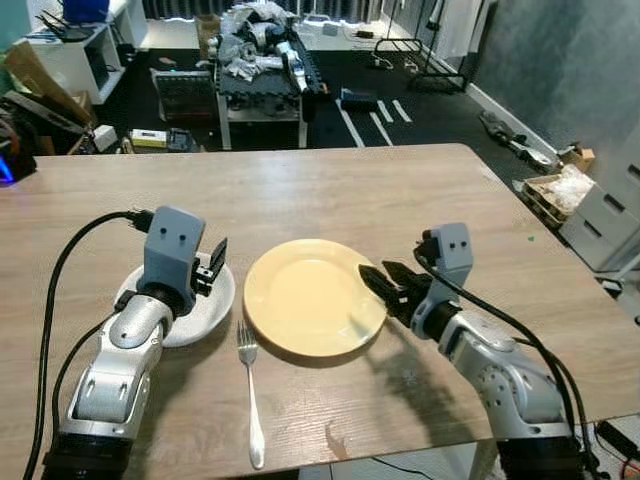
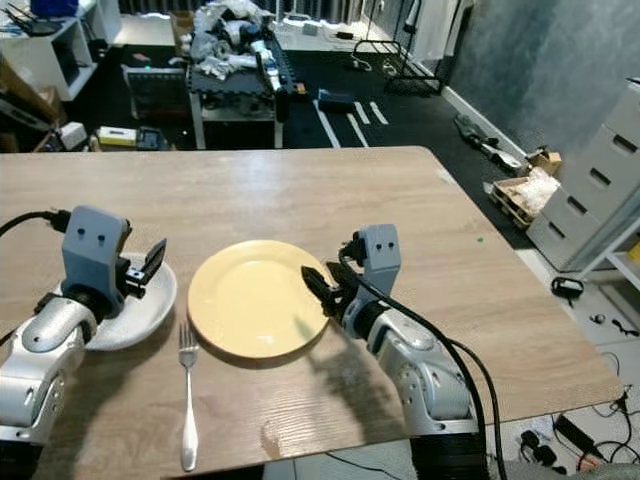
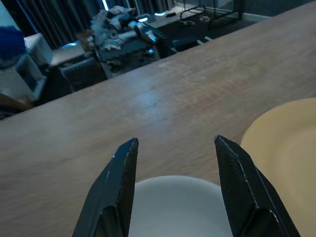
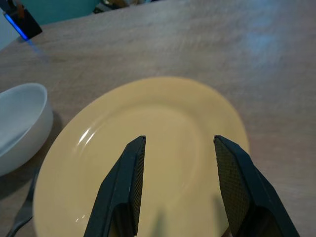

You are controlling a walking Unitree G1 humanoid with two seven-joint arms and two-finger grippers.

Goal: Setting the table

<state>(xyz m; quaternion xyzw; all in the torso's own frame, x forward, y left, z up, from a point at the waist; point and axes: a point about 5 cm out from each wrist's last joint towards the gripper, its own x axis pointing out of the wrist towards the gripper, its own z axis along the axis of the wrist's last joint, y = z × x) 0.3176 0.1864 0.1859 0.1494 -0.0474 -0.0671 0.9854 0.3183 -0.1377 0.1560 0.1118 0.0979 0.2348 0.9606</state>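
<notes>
Wooden desk (image 1: 330, 190) before me: yellow plate (image 1: 313, 296) near the front edge, fork (image 1: 250, 385) and white bowl (image 1: 205, 300) beside it. Left tool (image 1: 211, 266) and right tool (image 1: 386, 280) hover open, empty (knife, cup absent, I judge).

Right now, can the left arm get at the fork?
Probably yes. The fork lies bare on the table just inboard of the left gripper, which hovers open over the white bowl; nothing blocks it.

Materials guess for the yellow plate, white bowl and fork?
Yellow plate: looks like glazed ceramic, possibly melamine; glossy highlights streak its face.
White bowl: likely glazed ceramic; smooth, thick rim with soft sheen.
Fork: appears to be polished metal; thin, silvery and reflective.
</notes>
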